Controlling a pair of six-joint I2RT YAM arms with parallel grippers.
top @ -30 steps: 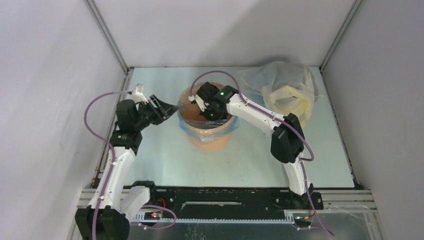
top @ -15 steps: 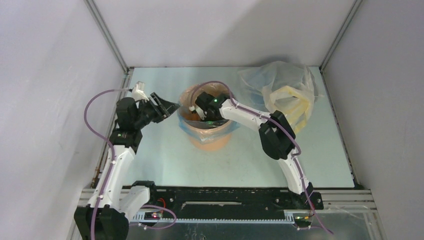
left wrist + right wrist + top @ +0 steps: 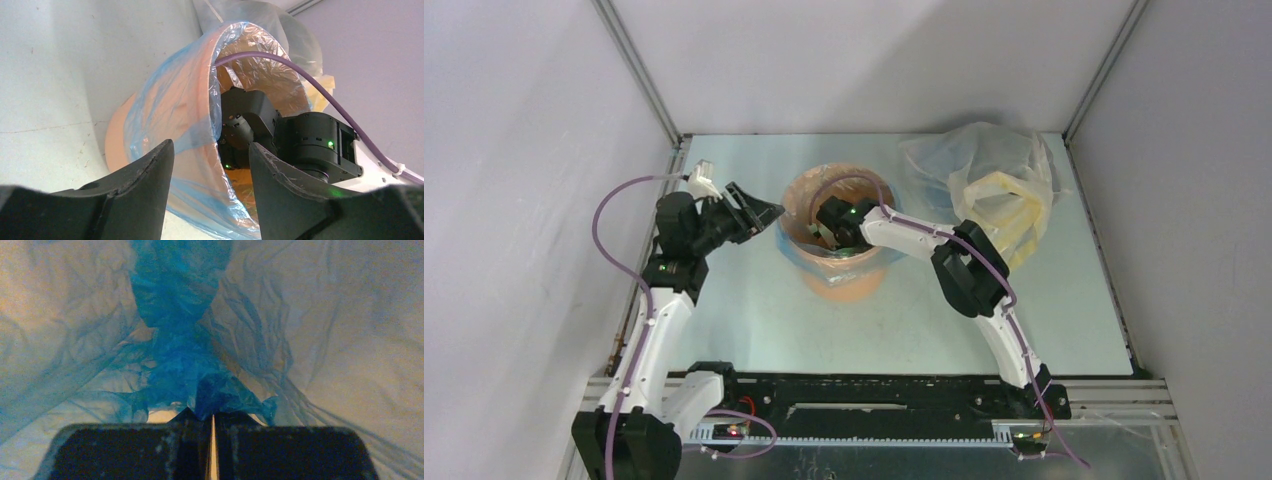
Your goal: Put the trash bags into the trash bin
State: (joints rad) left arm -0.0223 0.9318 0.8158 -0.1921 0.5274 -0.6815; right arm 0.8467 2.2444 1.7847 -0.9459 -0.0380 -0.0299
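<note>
The orange trash bin (image 3: 849, 283) stands mid-table with the light-blue trash bag (image 3: 801, 252) lining it, its edge folded over the rim. In the left wrist view the bin (image 3: 116, 145) and the bag's skirt (image 3: 180, 107) fill the middle of the frame. My right gripper (image 3: 212, 412) is deep inside the bin (image 3: 834, 238), shut on a bunched fold of the blue bag (image 3: 190, 360). My left gripper (image 3: 762, 214) is open and empty just left of the bin's rim; its fingertips (image 3: 165, 150) frame the bag edge without touching it.
A larger clear plastic sack (image 3: 994, 185) with pale yellow contents lies at the back right, close to the bin. Grey walls enclose the table on three sides. The right arm's purple cable (image 3: 280, 62) loops over the bin's mouth.
My right gripper has sunk deeper into the bin, its wrist dropping below the rim. My left gripper has shifted slightly up and toward the bin's rim.
</note>
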